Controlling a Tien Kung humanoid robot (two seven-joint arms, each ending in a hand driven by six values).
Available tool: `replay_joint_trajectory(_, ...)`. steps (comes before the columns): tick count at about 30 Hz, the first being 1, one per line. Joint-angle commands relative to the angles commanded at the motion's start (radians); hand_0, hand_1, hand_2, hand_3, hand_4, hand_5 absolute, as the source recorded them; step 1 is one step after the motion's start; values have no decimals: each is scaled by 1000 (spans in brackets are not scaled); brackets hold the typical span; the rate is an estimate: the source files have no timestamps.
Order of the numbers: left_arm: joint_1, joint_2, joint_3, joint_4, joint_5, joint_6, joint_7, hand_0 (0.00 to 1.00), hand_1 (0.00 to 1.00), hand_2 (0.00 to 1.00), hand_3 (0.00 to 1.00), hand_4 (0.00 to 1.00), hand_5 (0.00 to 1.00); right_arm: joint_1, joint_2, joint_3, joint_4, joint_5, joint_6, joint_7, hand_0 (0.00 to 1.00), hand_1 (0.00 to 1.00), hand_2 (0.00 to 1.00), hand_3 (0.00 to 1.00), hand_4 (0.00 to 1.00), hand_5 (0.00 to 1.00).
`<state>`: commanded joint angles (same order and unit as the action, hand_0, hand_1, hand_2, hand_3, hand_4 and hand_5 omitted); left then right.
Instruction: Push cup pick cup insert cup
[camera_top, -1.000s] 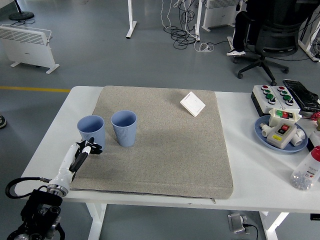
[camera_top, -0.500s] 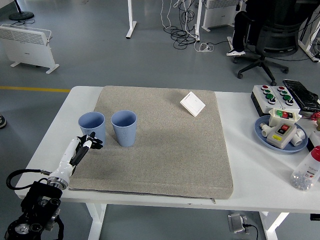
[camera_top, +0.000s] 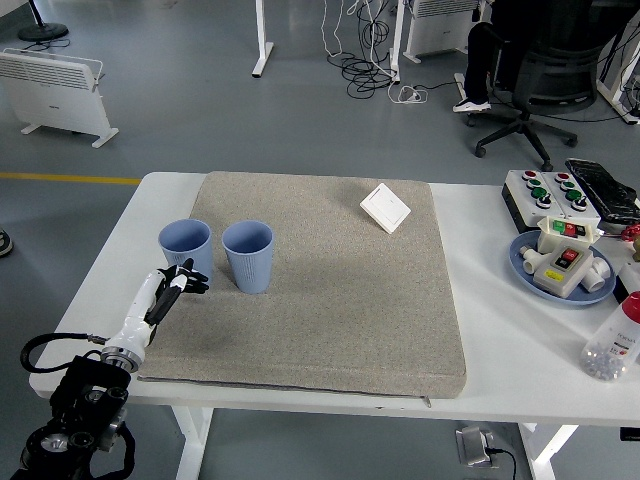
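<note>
No legible text, label, brand, number or sign found on any item. Both blue cups (camera_top: 186, 247) just beyond the left hand (camera_top: 178, 282) have plain surfaces. The white square plate (camera_top: 385, 208), well off to the hand's right on the grey mat (camera_top: 330, 300), shows no print. The button boxes (camera_top: 550, 190) at the far right of the worktop (camera_top: 500, 340) carry coloured buttons only; any markings are too small to make out.

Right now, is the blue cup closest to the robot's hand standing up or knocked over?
Upright. The left cup stands on its base with its open rim facing up, like the second cup.
</note>
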<state>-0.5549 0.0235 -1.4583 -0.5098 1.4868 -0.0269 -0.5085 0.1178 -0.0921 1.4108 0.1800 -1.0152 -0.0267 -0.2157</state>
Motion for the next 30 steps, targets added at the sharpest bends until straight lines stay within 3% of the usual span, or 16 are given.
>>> replay_joint_trajectory(17,-65,-19,-11,97,-31,-5,-23,687,503,472,464,566,998,5,2,-11,0,2,1,-1,764,672,710,569,110,474)
replay_joint_trajectory(30,-103,-23,-46,155,6,-5,-35,698,503,469,460,562,998,7,4,-18,0,5,0,-1,764,671,710,569,110,474)
